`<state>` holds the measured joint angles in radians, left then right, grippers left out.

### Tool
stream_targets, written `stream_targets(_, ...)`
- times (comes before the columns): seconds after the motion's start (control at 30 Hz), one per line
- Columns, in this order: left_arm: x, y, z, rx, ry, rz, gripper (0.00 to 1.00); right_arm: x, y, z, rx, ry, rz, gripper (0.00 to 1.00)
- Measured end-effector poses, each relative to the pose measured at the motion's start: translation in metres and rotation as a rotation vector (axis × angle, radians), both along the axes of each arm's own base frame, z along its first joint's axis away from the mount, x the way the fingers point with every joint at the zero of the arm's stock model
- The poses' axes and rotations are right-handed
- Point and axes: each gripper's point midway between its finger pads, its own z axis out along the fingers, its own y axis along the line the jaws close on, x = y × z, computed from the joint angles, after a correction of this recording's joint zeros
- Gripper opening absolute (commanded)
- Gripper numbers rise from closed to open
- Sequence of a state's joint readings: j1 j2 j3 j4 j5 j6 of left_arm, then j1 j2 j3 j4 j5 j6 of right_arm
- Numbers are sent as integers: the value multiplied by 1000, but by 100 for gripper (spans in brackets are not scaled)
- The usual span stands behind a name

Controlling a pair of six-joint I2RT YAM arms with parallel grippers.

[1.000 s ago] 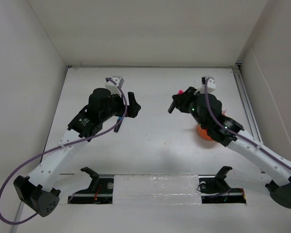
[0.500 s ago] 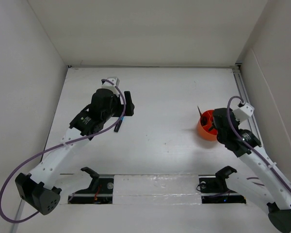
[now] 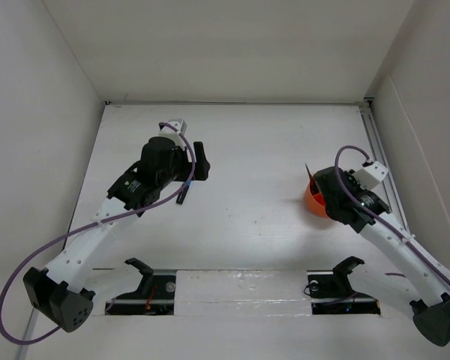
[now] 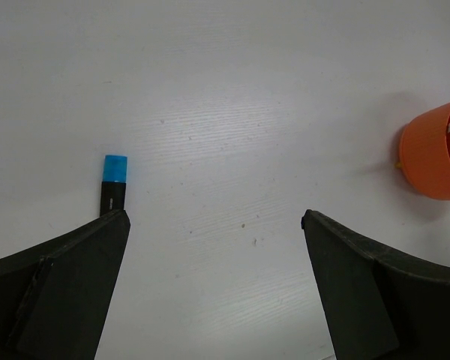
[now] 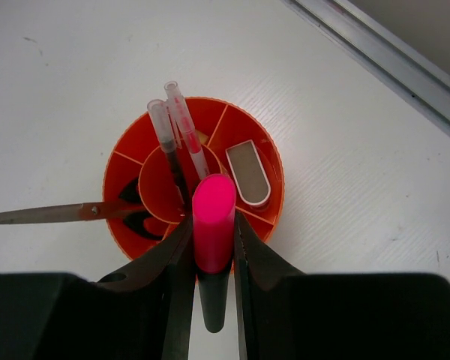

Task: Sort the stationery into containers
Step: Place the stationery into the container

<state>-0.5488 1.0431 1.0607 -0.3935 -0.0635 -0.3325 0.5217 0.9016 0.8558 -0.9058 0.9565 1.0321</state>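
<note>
My right gripper [image 5: 212, 247] is shut on the pink-black marker [image 5: 212, 225] and holds it upright over the near rim of the orange cup [image 5: 127, 161]. The cup holds the scissors [image 5: 67, 213], a dark pen [image 5: 167, 146], the thin red pen [image 5: 186, 135] and a pinkish-white piece [image 5: 248, 172]. In the top view the right gripper [image 3: 331, 196] covers most of the cup [image 3: 311, 202]. My left gripper [image 4: 214, 221] is open and empty above the table. The blue-black marker [image 4: 114, 184] lies just beyond its left finger; it also shows in the top view [image 3: 184, 195].
A metal rail [image 5: 390, 64] runs along the table's right edge, past the cup. White walls close in the table on the left, back and right. The orange cup [image 4: 439, 150] shows at the right edge of the left wrist view.
My right gripper, with the pink-black marker, swung from the table's middle right to the orange cup and now sits over it. The left gripper shifted slightly left.
</note>
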Motion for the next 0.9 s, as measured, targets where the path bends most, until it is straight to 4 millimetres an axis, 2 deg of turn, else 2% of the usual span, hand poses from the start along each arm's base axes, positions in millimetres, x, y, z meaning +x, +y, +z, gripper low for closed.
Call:
stream_targets(0.1, -1, -2, 0, -2, 2, -18, 100, -2, 2, 0, -32, 14, -2, 0)
stream_targets(0.33, -5, -7, 0, -14, 8, -50, 100, -3, 0, 14, -53, -36, -38, 0)
stream_targets(0.5, -6, -9, 0, -15, 8, -65, 100, -5, 9, 29, -96, -68, 36, 0)
stream_targets(0.6, -6, -10, 0, -16, 8, -68, 100, 1, 24, 46, -121, -109, 145, 0)
stream_targets(0.73, -6, -10, 0, -17, 8, -70, 100, 13, 60, 63, -150, -133, 360, 0)
stream_targets(0.9, -7, -11, 1, -21, 9, -77, 100, 26, 89, 53, -299, 1, 548, 0)
